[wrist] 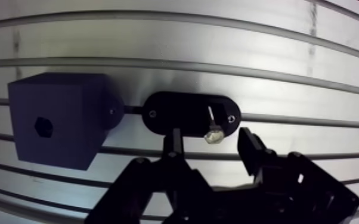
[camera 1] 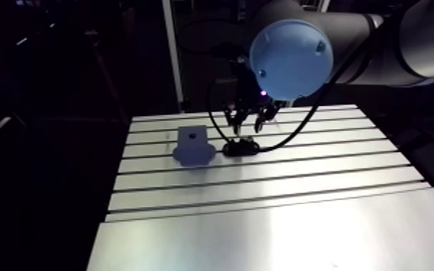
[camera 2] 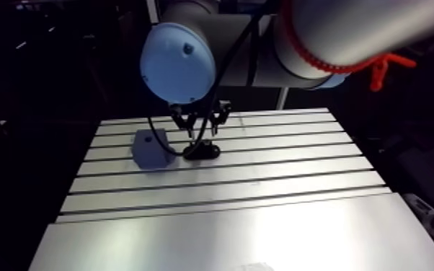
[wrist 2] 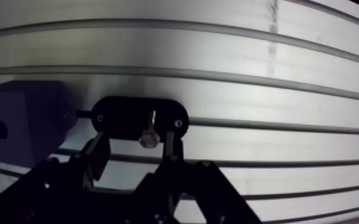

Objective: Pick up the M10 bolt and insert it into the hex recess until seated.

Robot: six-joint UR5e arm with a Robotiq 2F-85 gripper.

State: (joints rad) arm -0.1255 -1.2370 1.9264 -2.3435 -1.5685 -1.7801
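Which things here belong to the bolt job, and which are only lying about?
Job: M10 bolt, resting in the black holder; dark block with the hex recess; open gripper around the bolt.
Lying about: only the slotted table underneath.

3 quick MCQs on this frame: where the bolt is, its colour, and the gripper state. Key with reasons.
1. Where does the bolt lie?
A. In the black oval holder
B. Lifted clear, clamped in the gripper
C. On the bare table, away from any holder

2. What colour is the bolt?
A. Red
B. Silvery metal
C. Black

3. What state is the gripper in?
A. Shut on the bolt
B. Open, one finger on each side of the bolt head
C. Shut on nothing

Key:
1 A: the wrist view shows the shank resting in the holder's slot.
2 B: it shines pale against the black holder.
3 B: the fingers stand apart, with gaps to the head.
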